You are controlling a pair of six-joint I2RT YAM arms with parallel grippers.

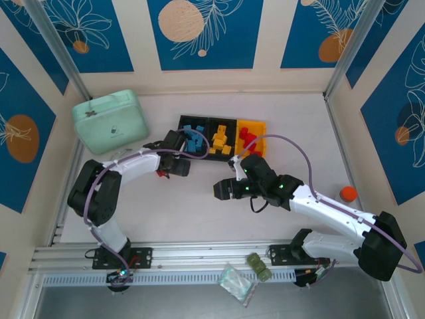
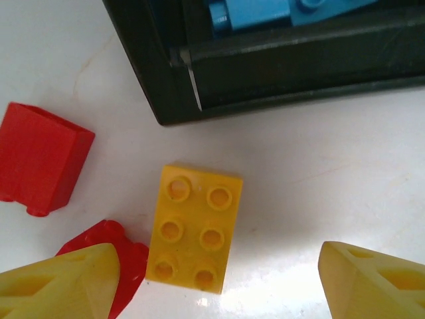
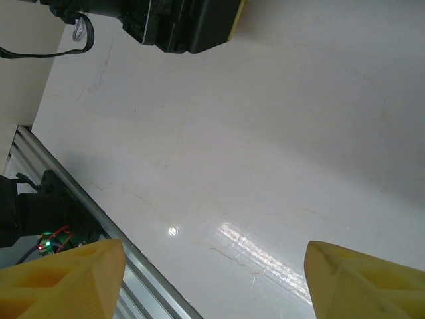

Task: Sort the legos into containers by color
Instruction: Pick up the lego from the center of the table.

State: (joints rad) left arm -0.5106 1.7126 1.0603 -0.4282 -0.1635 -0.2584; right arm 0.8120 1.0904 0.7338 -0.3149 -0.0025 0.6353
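Your left gripper (image 2: 219,266) hangs wide open over a yellow lego (image 2: 196,229), straddling it without touching. Your right gripper (image 3: 216,266) is spread wide above the table (image 3: 265,133), holding nothing.

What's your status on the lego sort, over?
Left gripper open above loose yellow lego. Right gripper open, empty, over bare table. Two red legos loose beside black bin; one partly hidden by a finger.
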